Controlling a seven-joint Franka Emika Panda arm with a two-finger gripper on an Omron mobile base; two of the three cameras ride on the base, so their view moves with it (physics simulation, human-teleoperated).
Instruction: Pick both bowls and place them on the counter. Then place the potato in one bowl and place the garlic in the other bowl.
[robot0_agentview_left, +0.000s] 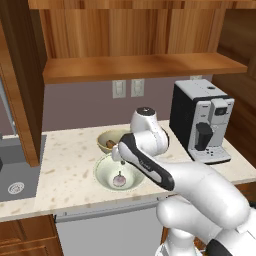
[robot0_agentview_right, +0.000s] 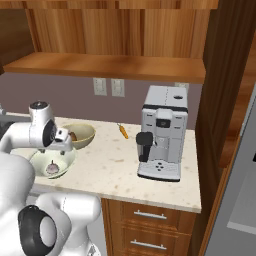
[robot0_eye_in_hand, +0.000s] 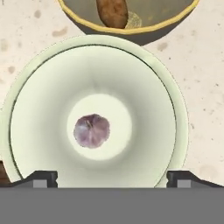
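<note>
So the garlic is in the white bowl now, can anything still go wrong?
Maybe. The open gripper hangs right over the cream bowl with the garlic inside, so a careless pull-away could clip the rim. That bowl sits close to the tan bowl holding the potato, so a bump might shove both. The arm also swings near the coffee machine.

From my right base camera I see the pale cream bowl (robot0_agentview_right: 52, 162) on the counter (robot0_agentview_right: 120, 165), with the garlic (robot0_agentview_right: 52, 165) lying in its middle. Just behind it stands the tan-olive bowl (robot0_agentview_right: 80, 135), and the potato (robot0_agentview_right: 73, 136) is inside, partly hidden by my arm. A thin orange carrot (robot0_agentview_right: 122, 131) lies on the counter between this bowl and the coffee machine (robot0_agentview_right: 162, 132).
</note>
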